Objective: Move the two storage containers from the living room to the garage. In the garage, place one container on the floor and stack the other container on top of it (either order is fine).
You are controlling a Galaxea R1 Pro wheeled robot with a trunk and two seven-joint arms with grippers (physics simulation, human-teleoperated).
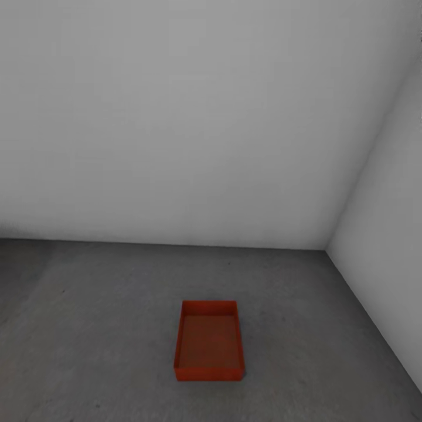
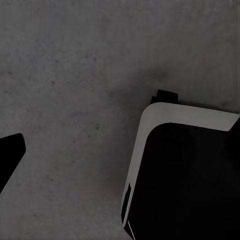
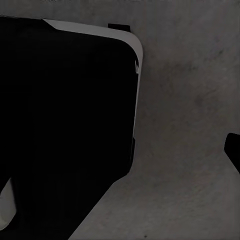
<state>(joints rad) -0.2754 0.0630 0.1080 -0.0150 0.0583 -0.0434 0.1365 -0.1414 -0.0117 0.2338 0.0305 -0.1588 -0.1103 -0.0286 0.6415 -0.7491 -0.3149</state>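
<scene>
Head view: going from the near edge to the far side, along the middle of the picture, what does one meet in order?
Dark grey concrete floor → red-orange storage container, empty and lying flat on that floor → more bare floor behind it → white-grey back wall, which meets the side wall in a corner at right.

- In the left wrist view, one dark finger (image 2: 10,155) is cut off by the picture's edge, so it cannot be told whether the left gripper's fingers are spread or closed.
- The robot's black, white-rimmed base (image 2: 185,175) runs out of that picture and hides the floor (image 2: 65,75) beneath it.
- In the right wrist view, a dark finger tip (image 3: 234,150) is clipped by the edge; the right gripper's spread cannot be told.
- The container's (image 1: 209,341) near wall hides part of its bottom.
</scene>
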